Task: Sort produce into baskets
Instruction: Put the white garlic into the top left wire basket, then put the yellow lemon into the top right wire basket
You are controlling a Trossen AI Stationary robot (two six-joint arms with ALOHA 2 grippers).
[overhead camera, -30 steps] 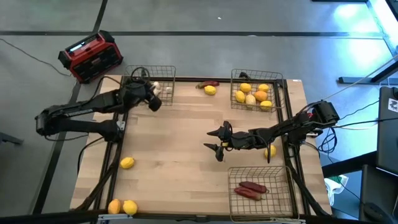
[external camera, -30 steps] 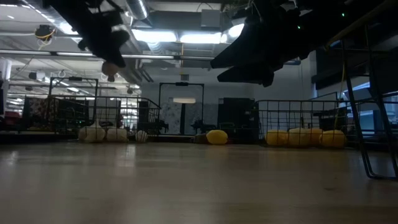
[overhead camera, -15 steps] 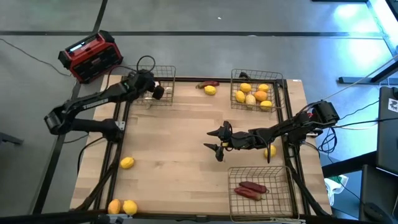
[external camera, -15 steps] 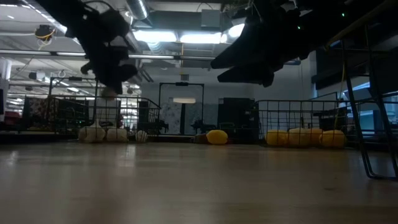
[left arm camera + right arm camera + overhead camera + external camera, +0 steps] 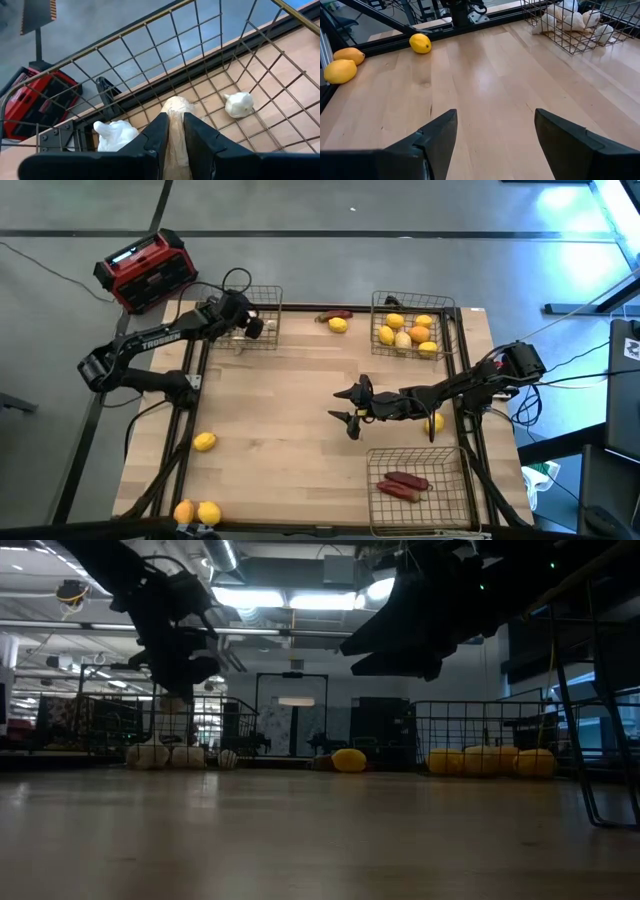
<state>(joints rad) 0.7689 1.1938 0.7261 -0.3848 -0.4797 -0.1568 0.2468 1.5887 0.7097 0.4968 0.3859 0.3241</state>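
A wooden bench (image 5: 300, 410) seen from above, with a dark robot arm at either side; three wire baskets stand on it. The left gripper (image 5: 250, 326) hangs over the basket at the far left corner (image 5: 262, 292), its jaws narrowed around a whitish knobbly bulb (image 5: 175, 107); in the left wrist view that bulb sits pinched between the two dark fingers (image 5: 155, 132), above the mesh floor, with two more whitish bulbs lying in the basket, one (image 5: 116, 135) on one side of the fingers and one (image 5: 238, 104) on the other. The right gripper (image 5: 347, 408) hovers above bare wood near the middle of the bench, jaws spread wide and holding nothing. The basket at the far right corner (image 5: 455, 325) holds several yellow and orange fruits (image 5: 408, 333); the basket at the near right (image 5: 372, 480) holds two long dark red pieces (image 5: 402, 484). Between the two far baskets, a yellow fruit (image 5: 338, 324) lies on the bench just beside a dark red piece (image 5: 334, 314); another yellow fruit (image 5: 204, 442) lies by the left edge; an orange fruit (image 5: 184, 512) and a yellow one (image 5: 209, 513) lie together at the near left corner; one more yellow fruit (image 5: 435, 422) shows under the right arm. A red and black box (image 5: 148, 270) stands on the floor beyond the bench's far left corner.
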